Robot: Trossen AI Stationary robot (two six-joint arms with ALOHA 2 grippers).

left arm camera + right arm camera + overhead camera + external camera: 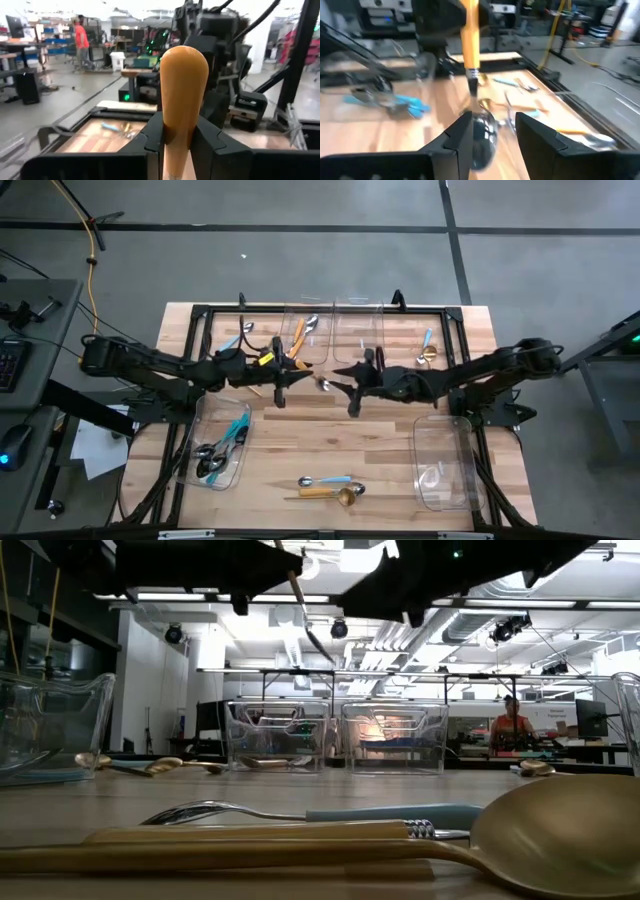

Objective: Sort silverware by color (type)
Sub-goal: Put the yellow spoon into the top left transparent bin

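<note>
High view: both arms meet mid-table; left gripper (281, 373) and right gripper (352, 385) flank an orange-handled spoon (308, 375) held above the wood. Left wrist: fingers (155, 137) clamped on orange handle. Right wrist: fingers (459, 135) apart, either side of spoon's silver head.

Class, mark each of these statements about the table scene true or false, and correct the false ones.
1. The left end effector grips an orange-handled spoon. True.
2. The right end effector is clamped on the spoon's head. False: its fingers stand apart around the head.
3. The bin near the left arm holds blue-handled utensils. True.
4. The gold spoon lies in a bin. False: it lies on the bare table.
</note>
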